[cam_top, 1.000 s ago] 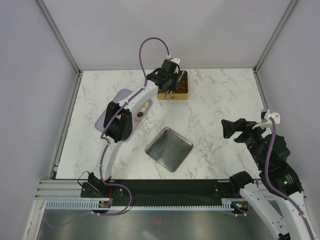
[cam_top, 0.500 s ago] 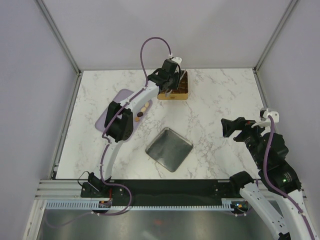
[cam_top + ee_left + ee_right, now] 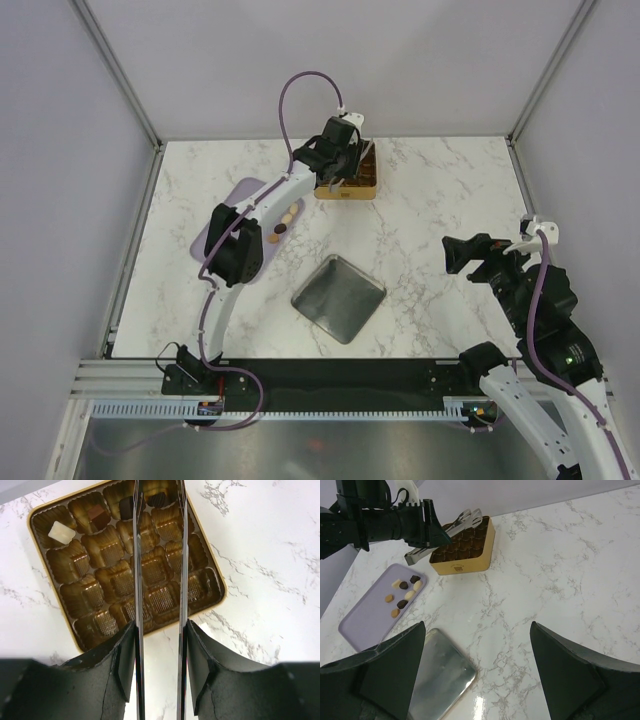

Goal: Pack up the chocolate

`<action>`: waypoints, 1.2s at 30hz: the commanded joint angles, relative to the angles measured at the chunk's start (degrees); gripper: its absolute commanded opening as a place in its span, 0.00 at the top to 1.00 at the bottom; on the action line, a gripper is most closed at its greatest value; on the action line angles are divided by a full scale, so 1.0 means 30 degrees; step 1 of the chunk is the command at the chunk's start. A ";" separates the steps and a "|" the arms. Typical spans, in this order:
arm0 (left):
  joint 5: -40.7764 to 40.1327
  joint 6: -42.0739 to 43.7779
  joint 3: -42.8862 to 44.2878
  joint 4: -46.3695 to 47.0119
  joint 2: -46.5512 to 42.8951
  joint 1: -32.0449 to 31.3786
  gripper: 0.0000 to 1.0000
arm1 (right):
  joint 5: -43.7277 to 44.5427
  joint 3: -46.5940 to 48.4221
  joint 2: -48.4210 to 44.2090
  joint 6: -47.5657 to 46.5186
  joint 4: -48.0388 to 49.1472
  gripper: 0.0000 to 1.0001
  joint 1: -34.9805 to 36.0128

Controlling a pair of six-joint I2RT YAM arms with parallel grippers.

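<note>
We see a dark chocolate (image 3: 158,501) lying loose in a far-row cup of the gold tin (image 3: 220,587), between the tips of the tongs held in our left gripper (image 3: 159,487), partly parted on its far-stretched arm, while the right gripper (image 3: 477,630) hangs wide open, empty.

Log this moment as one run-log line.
left claw: open, over gold tin | tin: four chocolates visible along one edge | lilac board: loose chocolates waiting | right claw: open, empty
</note>
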 commanded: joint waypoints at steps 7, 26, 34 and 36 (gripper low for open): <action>-0.2058 -0.0921 -0.5607 -0.0006 -0.9494 -0.0461 0.50 | -0.0012 0.0852 -0.0080 -0.0433 0.0150 0.06 0.0072; -0.3848 -0.6082 -1.8264 -0.5046 -1.9000 0.3783 0.51 | -0.1212 0.0002 -0.1252 0.0153 -0.0085 0.06 0.0072; -0.2969 -0.7049 -1.9472 -0.4843 -1.8154 0.4227 0.51 | -0.1242 0.0148 -0.1458 0.0211 -0.0115 0.07 0.0072; -0.2562 -0.6991 -1.9530 -0.4549 -1.7918 0.4227 0.50 | -0.1243 0.0177 -0.1458 0.0240 -0.0144 0.06 0.0072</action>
